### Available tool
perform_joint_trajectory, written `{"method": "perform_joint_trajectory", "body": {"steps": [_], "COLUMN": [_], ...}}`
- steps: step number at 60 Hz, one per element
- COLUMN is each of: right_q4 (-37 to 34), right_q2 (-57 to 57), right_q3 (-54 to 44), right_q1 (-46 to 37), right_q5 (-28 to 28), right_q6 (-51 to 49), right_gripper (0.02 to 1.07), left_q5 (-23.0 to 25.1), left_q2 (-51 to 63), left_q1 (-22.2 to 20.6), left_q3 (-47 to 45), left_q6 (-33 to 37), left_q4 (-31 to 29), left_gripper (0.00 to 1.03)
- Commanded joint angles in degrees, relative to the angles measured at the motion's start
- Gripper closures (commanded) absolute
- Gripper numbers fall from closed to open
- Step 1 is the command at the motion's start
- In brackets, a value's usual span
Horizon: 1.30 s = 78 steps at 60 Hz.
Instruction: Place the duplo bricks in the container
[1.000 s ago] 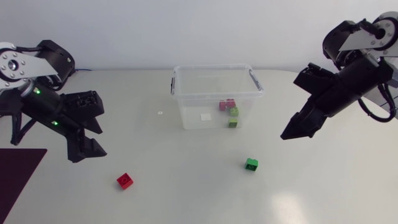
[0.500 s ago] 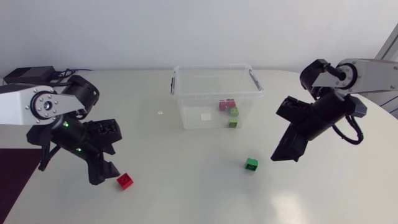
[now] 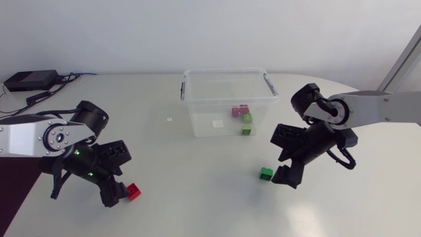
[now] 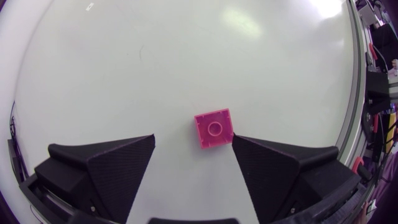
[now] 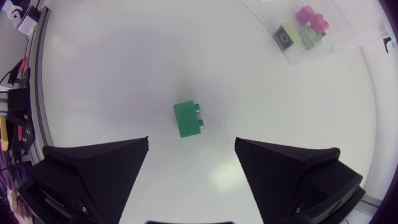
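Observation:
A red brick (image 3: 133, 191) lies on the white table at the front left. My left gripper (image 3: 120, 195) is down beside it. In the left wrist view the red brick (image 4: 213, 128) sits between the tips of the open left gripper (image 4: 193, 139), close to one finger and untouched. A green brick (image 3: 266, 174) lies right of centre, with my right gripper (image 3: 281, 176) low beside it. The right wrist view shows the green brick (image 5: 188, 119) just ahead of the open right gripper (image 5: 191, 142). The clear container (image 3: 191, 89) at the back holds several pink and green bricks (image 3: 242, 115).
A black box with cables (image 3: 29, 80) sits at the table's back left corner. A small white mark (image 3: 169, 119) lies left of the container. The container wall (image 5: 354, 37) with its bricks stands beyond the green brick in the right wrist view.
Both arms have come down and inward over the table. The left gripper has reached the red brick and the right gripper the green brick. The bricks have not moved.

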Motion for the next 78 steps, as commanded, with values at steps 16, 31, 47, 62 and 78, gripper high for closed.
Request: {"method": "perform_joint_trajectory", "body": {"steps": [16,31,47,62,78], "right_q4": [3.92,7.09,10.69,14.38,15.87], "right_q2": [1.02,2.60,4.01,5.50,4.18], "right_q3": [-2.55,-3.69,-4.92,-6.51,-7.65], "right_q1": [0.61,1.40,3.60,4.30,4.12], "right_q5": [-0.49,-0.40,0.39,1.97,1.79], "right_q6": [-3.92,-4.10,-2.51,-2.07,-2.69], "right_gripper": [0.07,0.07,0.13,0.34,0.82], "left_q5": [0.04,0.22,0.31,0.31,0.83], "left_q2": [-0.87,-0.70,1.24,3.17,5.19], "left_q1": [-1.67,-3.43,-5.19,-5.27,-4.66], "left_q3": [-3.07,-4.39,-5.01,-5.45,-5.71], "left_q6": [-5.24,-7.79,-9.81,-9.72,-9.20], "left_q4": [1.28,2.42,4.00,4.88,4.88], "left_gripper": [0.24,0.27,0.38,0.53,0.84]}}
